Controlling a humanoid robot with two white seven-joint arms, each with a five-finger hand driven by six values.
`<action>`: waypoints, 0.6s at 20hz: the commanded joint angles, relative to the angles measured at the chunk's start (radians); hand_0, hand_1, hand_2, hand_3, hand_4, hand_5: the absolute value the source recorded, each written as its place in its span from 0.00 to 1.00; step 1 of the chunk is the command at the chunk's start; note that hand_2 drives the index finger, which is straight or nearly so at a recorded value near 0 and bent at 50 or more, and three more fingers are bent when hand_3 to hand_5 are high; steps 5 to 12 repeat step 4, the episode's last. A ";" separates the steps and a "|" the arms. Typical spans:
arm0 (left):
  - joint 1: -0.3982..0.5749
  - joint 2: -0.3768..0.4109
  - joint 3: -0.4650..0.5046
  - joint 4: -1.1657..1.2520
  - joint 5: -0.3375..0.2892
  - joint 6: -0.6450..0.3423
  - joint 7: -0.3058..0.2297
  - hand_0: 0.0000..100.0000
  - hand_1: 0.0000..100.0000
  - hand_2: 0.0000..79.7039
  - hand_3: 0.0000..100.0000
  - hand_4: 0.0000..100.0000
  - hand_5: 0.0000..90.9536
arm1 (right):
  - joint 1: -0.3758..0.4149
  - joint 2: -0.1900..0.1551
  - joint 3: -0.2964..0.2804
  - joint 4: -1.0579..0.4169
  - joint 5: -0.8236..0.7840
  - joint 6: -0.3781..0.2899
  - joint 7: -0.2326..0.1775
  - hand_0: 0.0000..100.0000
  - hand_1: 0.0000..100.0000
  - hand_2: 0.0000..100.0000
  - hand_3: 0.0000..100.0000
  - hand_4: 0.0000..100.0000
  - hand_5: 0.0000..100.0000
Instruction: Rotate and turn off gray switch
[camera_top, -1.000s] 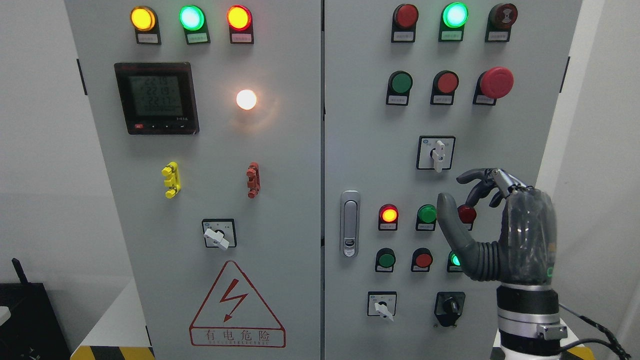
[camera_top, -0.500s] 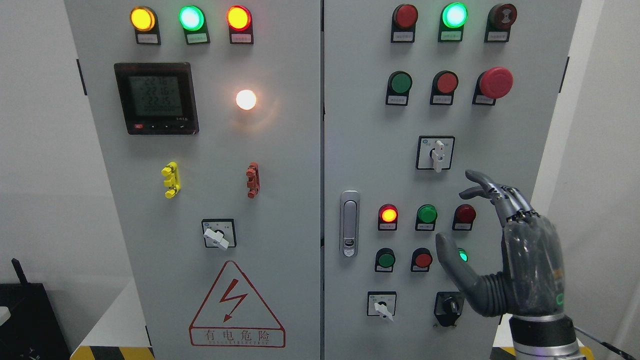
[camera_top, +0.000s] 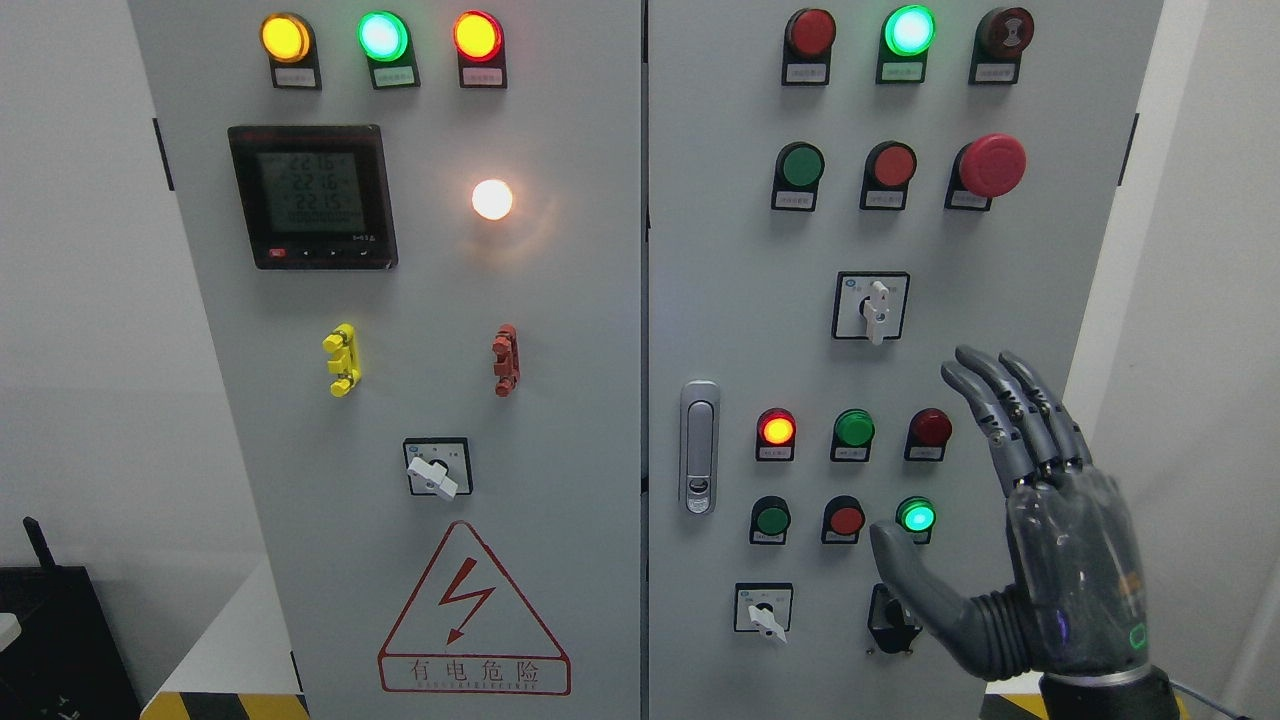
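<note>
**Open robot hand beside the lower right switches**

The right robot hand rises from the lower right corner, dark grey and glossy, with a ribbed rubbery fold at the thumb base and jointed metallic fingers. Its fingers are spread wide and hold nothing; the thumb lies across the black selector knob, partly hiding it.

The cabinet is smooth pale grey sheet metal with two doors. Three rotary switches with pale grey lever handles on square plates show: the upper gray switch above the hand, handle upright; the lower gray switch left of the thumb; and the left-door switch, handle tilted.

Round domed lamps: three lit on the left door's top row, plus one white glowing lamp. A red mushroom button bulges out on the right door. A chrome door latch sits beside the seam.
</note>
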 joint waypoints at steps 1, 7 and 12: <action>-0.009 0.000 0.008 -0.026 0.020 0.001 0.000 0.12 0.39 0.00 0.00 0.00 0.00 | 0.030 -0.040 0.004 -0.022 0.000 0.004 -0.005 0.22 0.15 0.04 0.00 0.00 0.00; -0.009 0.000 0.008 -0.026 0.020 -0.001 0.000 0.12 0.39 0.00 0.00 0.00 0.00 | 0.038 -0.037 0.004 -0.022 0.000 0.004 -0.005 0.22 0.15 0.04 0.00 0.00 0.00; -0.009 0.000 0.008 -0.026 0.020 -0.001 0.000 0.12 0.39 0.00 0.00 0.00 0.00 | 0.038 -0.037 0.004 -0.022 0.000 0.004 -0.005 0.22 0.15 0.04 0.00 0.00 0.00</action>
